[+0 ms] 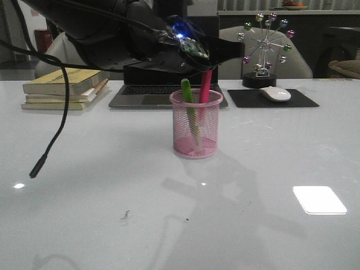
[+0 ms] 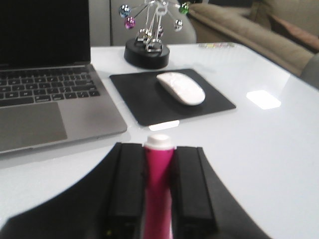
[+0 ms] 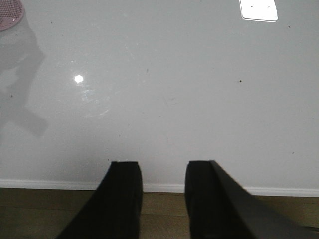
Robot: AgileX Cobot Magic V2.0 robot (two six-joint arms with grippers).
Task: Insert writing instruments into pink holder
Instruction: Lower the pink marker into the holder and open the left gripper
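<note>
The pink holder (image 1: 196, 126) stands mid-table, and a piece of its rim (image 3: 10, 12) shows in the right wrist view. The lime green marker (image 1: 188, 95) leans inside it. The pink marker (image 1: 205, 85) stands upright with its lower end down in the cup. Above the cup, my left gripper (image 1: 209, 63) is shut on the marker's upper part. In the left wrist view the pink marker (image 2: 158, 181) sits pinched between the black fingers (image 2: 130, 184), its pale end poking out past them. My right gripper (image 3: 162, 169) is open and empty over the table's near edge.
Behind the cup lies a laptop (image 1: 140, 95), with stacked books (image 1: 62, 90) to its left. A white mouse (image 1: 275, 93) on a black pad (image 1: 298, 101) and a ferris-wheel ornament (image 1: 264, 50) stand back right. A black cable (image 1: 53, 140) dangles at the left.
</note>
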